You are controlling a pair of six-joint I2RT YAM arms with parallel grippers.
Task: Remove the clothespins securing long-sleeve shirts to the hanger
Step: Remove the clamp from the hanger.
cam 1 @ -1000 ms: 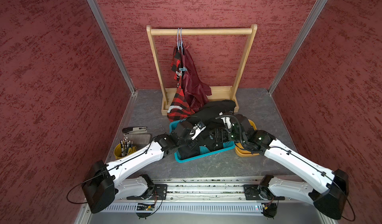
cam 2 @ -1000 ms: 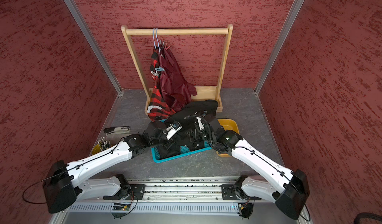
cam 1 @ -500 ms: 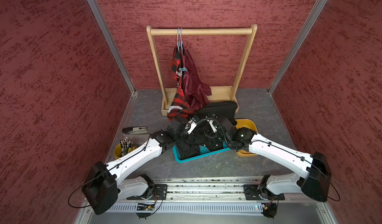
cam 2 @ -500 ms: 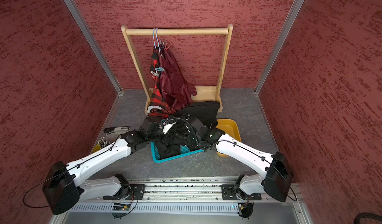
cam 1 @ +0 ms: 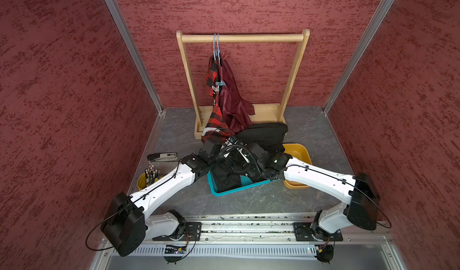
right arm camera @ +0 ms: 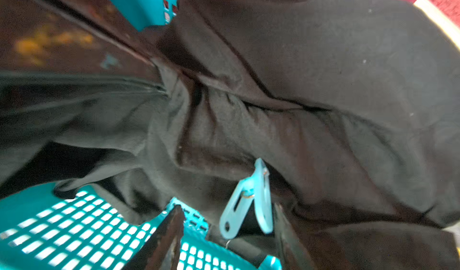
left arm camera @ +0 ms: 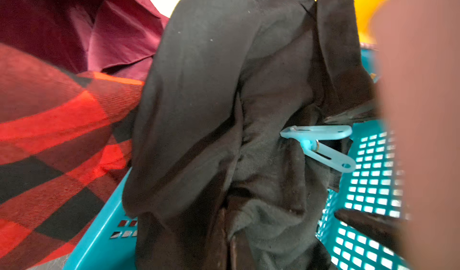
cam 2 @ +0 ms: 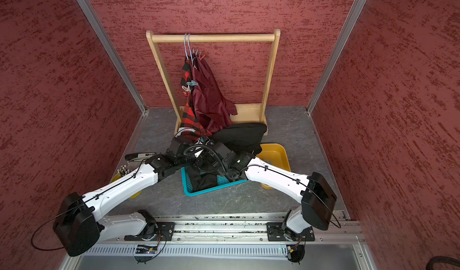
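Note:
A black shirt lies heaped over a teal basket. My left gripper is shut on a fold of the black shirt. A light-blue clothespin is clipped on that shirt over the basket wall. My right gripper is open, its fingers on either side of the clip's handles. The plaid shirt and the maroon shirt hang from hangers, with clothespins on them.
A wooden rack stands at the back. A yellow tray sits just right of the basket. A stapler and a yellow cup of pencils are at the left. Both arms crowd together over the basket.
My right arm has moved slightly left and down over the basket and its jaws have narrowed around the clothespin. My left gripper has shifted a little toward the rack, staying shut on the shirt.

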